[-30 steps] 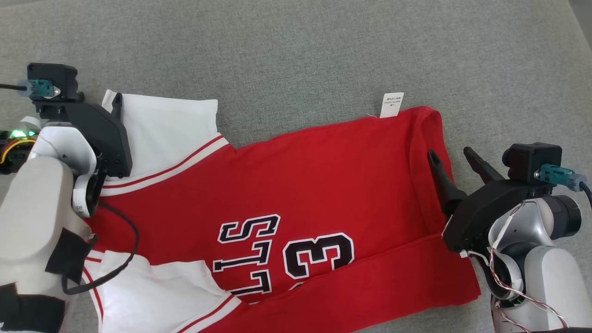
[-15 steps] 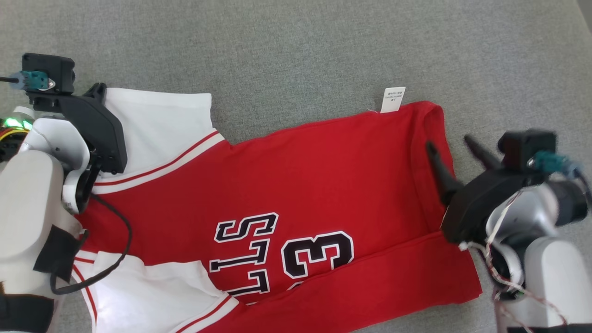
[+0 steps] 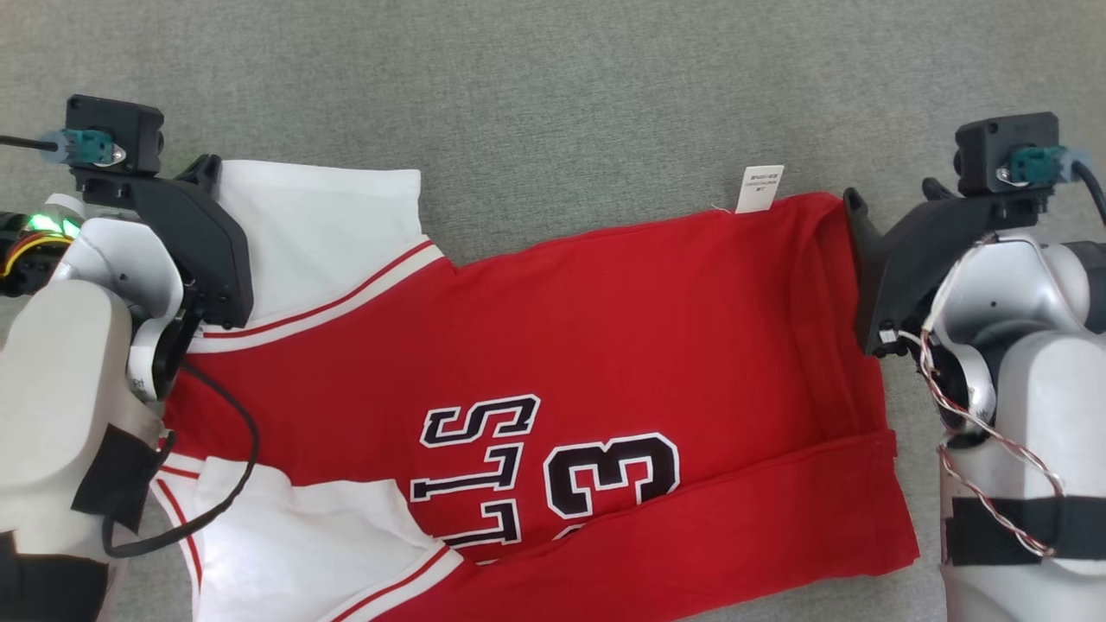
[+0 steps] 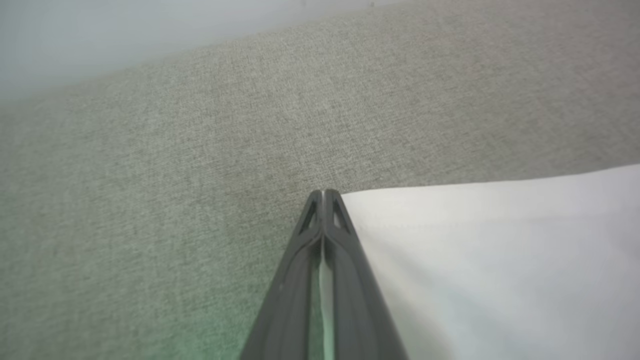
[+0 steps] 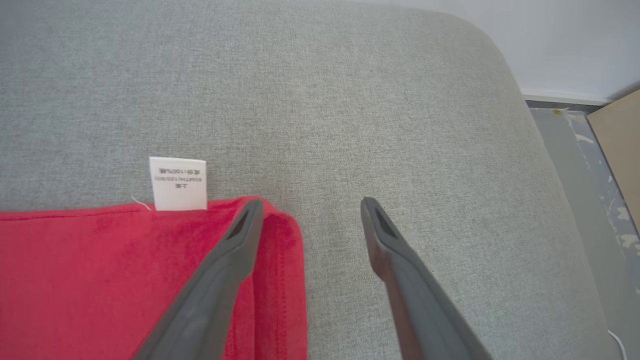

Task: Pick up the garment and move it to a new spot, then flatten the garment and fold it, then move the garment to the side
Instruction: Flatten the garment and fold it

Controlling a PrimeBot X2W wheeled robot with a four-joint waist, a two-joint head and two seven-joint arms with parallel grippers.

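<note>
The garment [image 3: 605,345] is a red jersey with white sleeves and black lettering, spread across a grey cushion. My left gripper [image 3: 210,164] sits at the far corner of the upper white sleeve. In the left wrist view it [image 4: 324,192] is shut, with a thin strip of the white sleeve [image 4: 500,260] pinched between the fingers. My right gripper [image 3: 893,192] stands open at the far corner of the red hem. In the right wrist view it [image 5: 312,202] has one finger over the red cloth [image 5: 100,275] and the other over bare cushion.
A white care label [image 3: 759,188] pokes out from the jersey's far edge, close to the right gripper. Grey cushion [image 3: 553,86] stretches beyond the garment. The cushion's rounded edge [image 5: 525,125] drops to the floor at the right, beside a brown board [image 5: 620,150].
The left gripper has shut on the white sleeve's corner. The right gripper, still open, has moved from the middle of the red hem to its far corner. The camera shifted slightly.
</note>
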